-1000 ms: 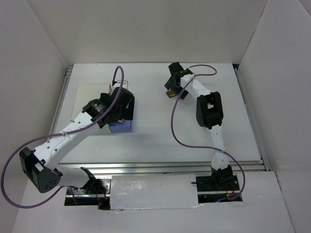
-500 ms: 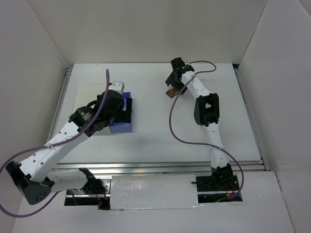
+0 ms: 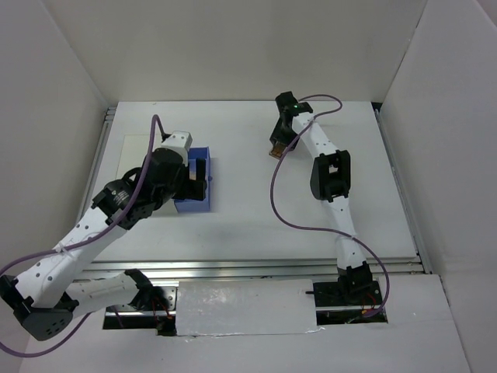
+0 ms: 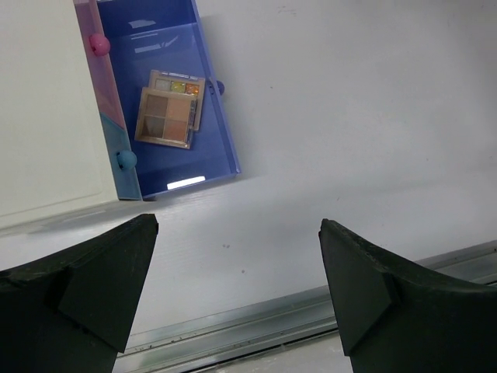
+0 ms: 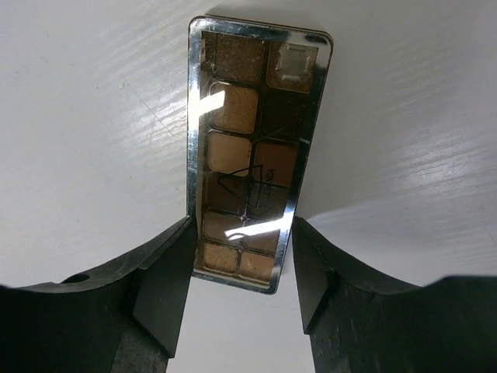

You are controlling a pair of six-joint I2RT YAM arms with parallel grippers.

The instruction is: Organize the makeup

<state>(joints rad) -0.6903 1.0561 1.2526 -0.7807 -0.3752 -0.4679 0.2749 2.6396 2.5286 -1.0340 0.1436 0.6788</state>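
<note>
A long brown eyeshadow palette [image 5: 247,148] with a mirrored frame lies on the white table at the back centre, also seen from above [image 3: 275,151]. My right gripper [image 5: 241,272] [image 3: 279,141] is part open around its back end, a finger against each long edge. A brown palette [image 4: 165,118] rests on a multicoloured palette [image 4: 180,84] inside the open blue drawer [image 4: 208,159] [image 3: 195,202]. My left gripper [image 4: 237,295] [image 3: 200,176] is open and empty, above the table in front of the drawer. The other makeup is out of view.
The white box [image 4: 46,109] with a pink knob [image 4: 99,44] and a blue knob [image 4: 126,160] stands at the left [image 3: 138,148]. A metal rail [image 4: 256,322] runs along the table's near edge. White walls enclose the table.
My left arm has drawn back toward the near left, uncovering more of the blue drawer. My right wrist has shifted slightly toward the back right; the long palette has turned slightly.
</note>
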